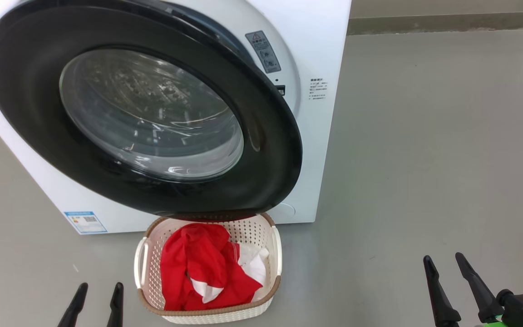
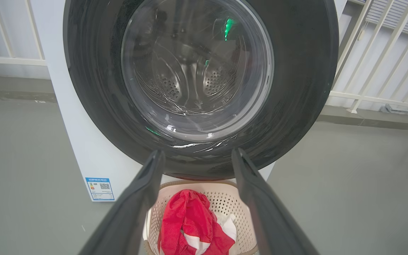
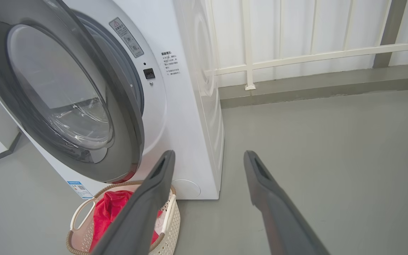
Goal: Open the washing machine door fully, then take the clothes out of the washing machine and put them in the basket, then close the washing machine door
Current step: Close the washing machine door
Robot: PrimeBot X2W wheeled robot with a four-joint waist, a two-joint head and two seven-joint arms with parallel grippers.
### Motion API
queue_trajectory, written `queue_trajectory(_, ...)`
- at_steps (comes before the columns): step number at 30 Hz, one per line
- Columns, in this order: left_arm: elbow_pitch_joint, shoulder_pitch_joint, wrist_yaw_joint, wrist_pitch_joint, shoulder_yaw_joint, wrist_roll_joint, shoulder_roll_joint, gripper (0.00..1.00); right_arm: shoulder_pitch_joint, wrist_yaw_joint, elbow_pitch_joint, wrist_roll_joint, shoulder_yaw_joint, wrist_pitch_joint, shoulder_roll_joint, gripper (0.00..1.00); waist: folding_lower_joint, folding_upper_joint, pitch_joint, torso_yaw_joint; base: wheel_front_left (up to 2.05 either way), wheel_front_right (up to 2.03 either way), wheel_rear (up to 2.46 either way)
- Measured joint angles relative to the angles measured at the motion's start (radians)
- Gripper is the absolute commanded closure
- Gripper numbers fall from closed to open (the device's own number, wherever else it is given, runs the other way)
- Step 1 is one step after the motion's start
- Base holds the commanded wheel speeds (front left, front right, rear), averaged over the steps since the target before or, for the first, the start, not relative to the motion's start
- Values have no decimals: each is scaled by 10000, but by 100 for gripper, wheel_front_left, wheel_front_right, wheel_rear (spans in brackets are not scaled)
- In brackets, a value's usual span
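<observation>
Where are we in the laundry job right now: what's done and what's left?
Done: the clothes lie in the basket. In hand: nothing; the left claw and right claw are open and empty. Left: the washing machine door stands ajar, no fabric showing through its glass; it needs closing.

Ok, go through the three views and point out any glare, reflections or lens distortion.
Head view: even, soft light; pale reflections streak the glass of the washing machine door, and its black ring has a faint sheen. Left wrist view: a green glint on that glass, and the bars of the railing fan out. Right wrist view: the washing machine has edges bowed by the wide lens.
</observation>
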Motion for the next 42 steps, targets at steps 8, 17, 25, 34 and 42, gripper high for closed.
queue_trajectory(8,-4,1,0,0,-155,0,-6,0,-4,0,-27,117,194,0,-6,100,0,0,27,196,0,0,0)
queue_trajectory(17,0,-2,0,0,-391,-21,-125,0,-649,0,-8,265,836,0,29,100,0,0,194,651,0,0,0)
queue_trajectory(25,-8,-383,0,0,-715,-132,-190,0,-2297,0,153,420,1578,0,40,100,0,0,564,1272,0,0,0)
queue_trajectory(34,-2,-746,0,0,-978,-314,-224,0,-3743,0,500,477,1969,0,19,100,0,0,937,2000,0,0,0)
queue_trajectory(42,-10,-1258,0,0,-1118,-493,-263,0,-4862,0,1030,529,1981,0,73,100,0,0,1515,2488,0,0,0)
